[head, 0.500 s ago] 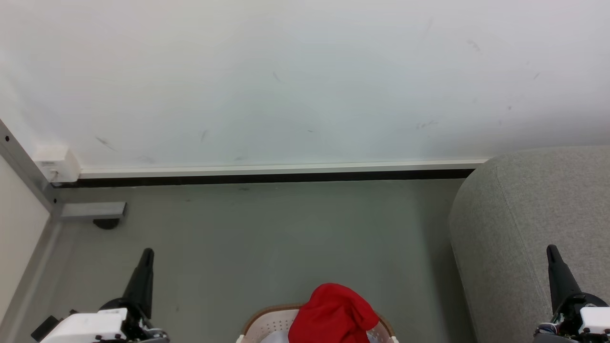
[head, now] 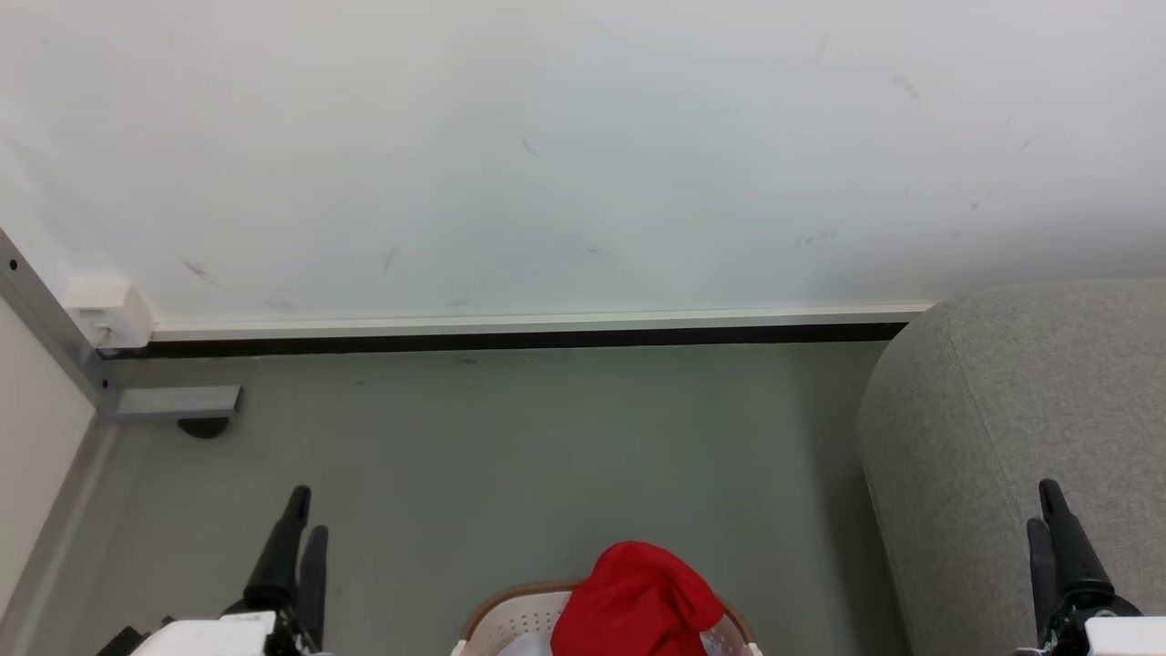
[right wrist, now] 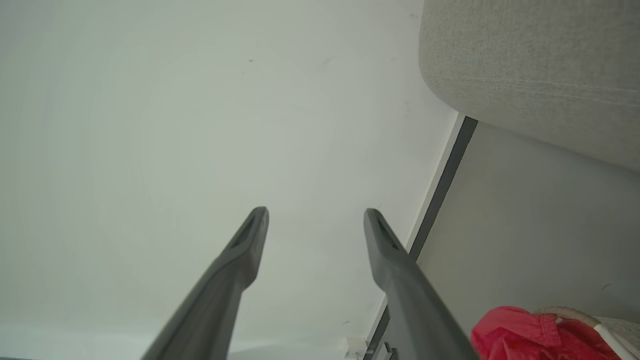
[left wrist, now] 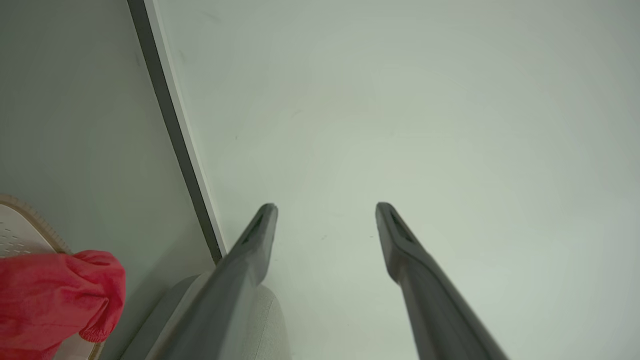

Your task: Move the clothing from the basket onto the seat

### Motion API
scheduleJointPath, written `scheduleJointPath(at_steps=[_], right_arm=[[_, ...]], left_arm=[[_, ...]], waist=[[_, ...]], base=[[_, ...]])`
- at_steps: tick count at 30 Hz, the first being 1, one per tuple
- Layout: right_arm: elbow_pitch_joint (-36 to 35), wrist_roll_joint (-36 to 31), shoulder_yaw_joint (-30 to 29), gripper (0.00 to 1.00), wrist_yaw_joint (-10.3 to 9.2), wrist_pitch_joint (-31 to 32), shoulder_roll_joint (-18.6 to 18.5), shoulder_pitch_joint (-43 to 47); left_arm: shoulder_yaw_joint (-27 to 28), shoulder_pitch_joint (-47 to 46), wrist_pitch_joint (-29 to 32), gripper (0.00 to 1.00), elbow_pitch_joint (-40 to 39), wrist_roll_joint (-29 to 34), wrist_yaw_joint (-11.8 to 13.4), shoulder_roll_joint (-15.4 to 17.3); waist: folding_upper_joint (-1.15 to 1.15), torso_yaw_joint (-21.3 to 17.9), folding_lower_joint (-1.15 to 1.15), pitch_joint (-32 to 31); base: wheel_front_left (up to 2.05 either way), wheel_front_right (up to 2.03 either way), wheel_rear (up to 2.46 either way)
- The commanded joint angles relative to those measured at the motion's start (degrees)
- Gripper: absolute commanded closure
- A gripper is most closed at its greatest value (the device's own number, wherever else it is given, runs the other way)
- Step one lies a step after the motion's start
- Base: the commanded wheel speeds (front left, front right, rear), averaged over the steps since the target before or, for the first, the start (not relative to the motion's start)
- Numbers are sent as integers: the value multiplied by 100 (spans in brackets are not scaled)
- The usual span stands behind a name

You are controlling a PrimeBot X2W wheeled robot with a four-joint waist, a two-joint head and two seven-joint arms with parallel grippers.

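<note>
A heap of red clothing [head: 638, 601] bulges out of the white basket [head: 510, 612] with its brown rim, at the bottom middle of the head view. The light-grey seat [head: 1020, 392] fills the right side. My left gripper [head: 307, 515] hangs open over the floor, left of the basket. My right gripper [head: 1044, 508] is open in front of the seat. In the left wrist view the open left gripper [left wrist: 326, 207] points at the wall, with the clothing [left wrist: 55, 295] and basket [left wrist: 20, 225] at lower left. The right gripper [right wrist: 316, 214] is also open, with the seat [right wrist: 530, 65] upper right and the clothing [right wrist: 525, 335] lower right.
A white wall [head: 547, 164] with a dark baseboard [head: 510, 341] closes the far side. Grey floor [head: 547, 456] lies between it and the basket. A metal frame post [head: 50, 319] with a foot bracket [head: 178, 401] stands at the left.
Both grippers have opened, so each now shows two fingers. The left one has shifted slightly right and lower, the right one slightly lower. Clothing and basket are unmoved.
</note>
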Motion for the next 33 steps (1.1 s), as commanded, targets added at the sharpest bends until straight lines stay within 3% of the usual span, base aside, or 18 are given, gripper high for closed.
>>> scheduleJointPath(at_steps=[1, 9, 22, 33], right_arm=[[-135, -289, -107, 0, 0, -31, 6, -28], [-313, -1502, -297, 0, 1, -90, 150, 105], [-383, -3865, -523, 0, 2, -172, 336, 290], [-256, -5285, -758, 0, 2, -238, 491, 341]], left_arm=[[-65, -114, -90, 0, -107, 79, -1, 30], [-244, -119, -300, 0, -153, 675, 63, 34], [-561, -69, -607, 0, -242, 2406, 325, 40], [-743, -47, -840, 0, -211, 3665, 374, 45]], waist=[[0, 0, 0, 1], [0, 5, 0, 10], [0, -4, 0, 17], [0, -23, 0, 18]], base=[[0, 0, 0], [0, 0, 0], [0, 0, 0], [0, 0, 0]])
